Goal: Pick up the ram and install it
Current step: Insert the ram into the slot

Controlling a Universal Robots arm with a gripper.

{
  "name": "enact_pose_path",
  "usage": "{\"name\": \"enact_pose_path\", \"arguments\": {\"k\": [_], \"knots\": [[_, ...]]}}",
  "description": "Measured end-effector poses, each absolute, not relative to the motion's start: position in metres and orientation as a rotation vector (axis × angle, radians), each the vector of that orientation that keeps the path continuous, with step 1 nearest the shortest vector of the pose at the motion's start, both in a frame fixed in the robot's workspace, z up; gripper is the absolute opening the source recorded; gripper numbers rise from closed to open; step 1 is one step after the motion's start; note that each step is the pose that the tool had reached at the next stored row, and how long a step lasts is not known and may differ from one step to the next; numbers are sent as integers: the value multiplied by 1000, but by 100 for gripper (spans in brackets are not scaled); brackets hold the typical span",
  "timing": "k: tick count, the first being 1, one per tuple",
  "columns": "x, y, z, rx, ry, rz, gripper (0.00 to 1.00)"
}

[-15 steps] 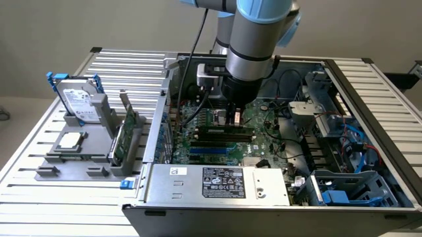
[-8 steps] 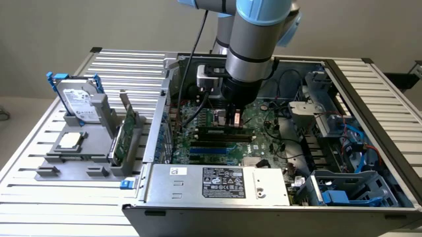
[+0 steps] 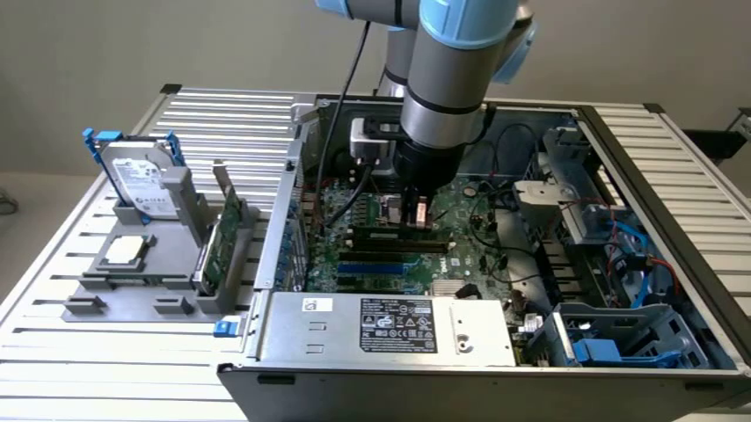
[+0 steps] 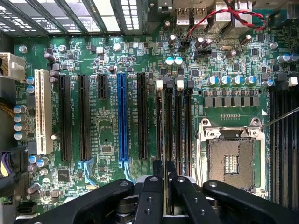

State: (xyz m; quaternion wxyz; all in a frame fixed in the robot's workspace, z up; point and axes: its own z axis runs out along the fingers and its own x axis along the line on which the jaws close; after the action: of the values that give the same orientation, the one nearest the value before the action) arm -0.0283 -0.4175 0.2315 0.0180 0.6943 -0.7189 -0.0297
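On the slatted surface the open computer case holds the green motherboard, over whose black memory slots the pincer is clenched on the thin ram, gripped edge-on.

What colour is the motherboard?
The motherboard is green, clearest in the wrist view.

One hand and one ram at it. Four memory slots under the hand; beside them one processor socket, one blue slot, one white slot, four black expansion slots, one short. Farther off: one hard drive, one expansion card.
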Motion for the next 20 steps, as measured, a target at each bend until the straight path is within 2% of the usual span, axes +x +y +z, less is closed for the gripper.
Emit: {"name": "enact_pose_path", "arguments": {"k": [20], "knots": [[-29,-416,226,2155,-2231,-88,14]]}}
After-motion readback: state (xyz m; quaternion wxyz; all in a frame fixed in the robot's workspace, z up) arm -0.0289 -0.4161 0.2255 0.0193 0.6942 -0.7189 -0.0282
